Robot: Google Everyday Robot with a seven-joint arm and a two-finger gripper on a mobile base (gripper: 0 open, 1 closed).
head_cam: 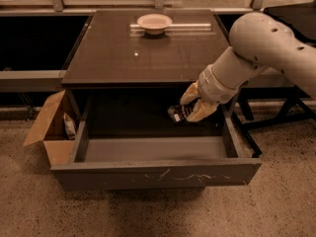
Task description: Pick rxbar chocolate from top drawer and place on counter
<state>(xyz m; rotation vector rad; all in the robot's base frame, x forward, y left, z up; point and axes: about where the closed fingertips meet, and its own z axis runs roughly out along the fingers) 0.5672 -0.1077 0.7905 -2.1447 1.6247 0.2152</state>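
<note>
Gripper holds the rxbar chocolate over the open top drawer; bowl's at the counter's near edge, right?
Not quite: the camera view shows the bowl at the counter's far edge. The gripper does hold the rxbar chocolate over the open top drawer.
</note>
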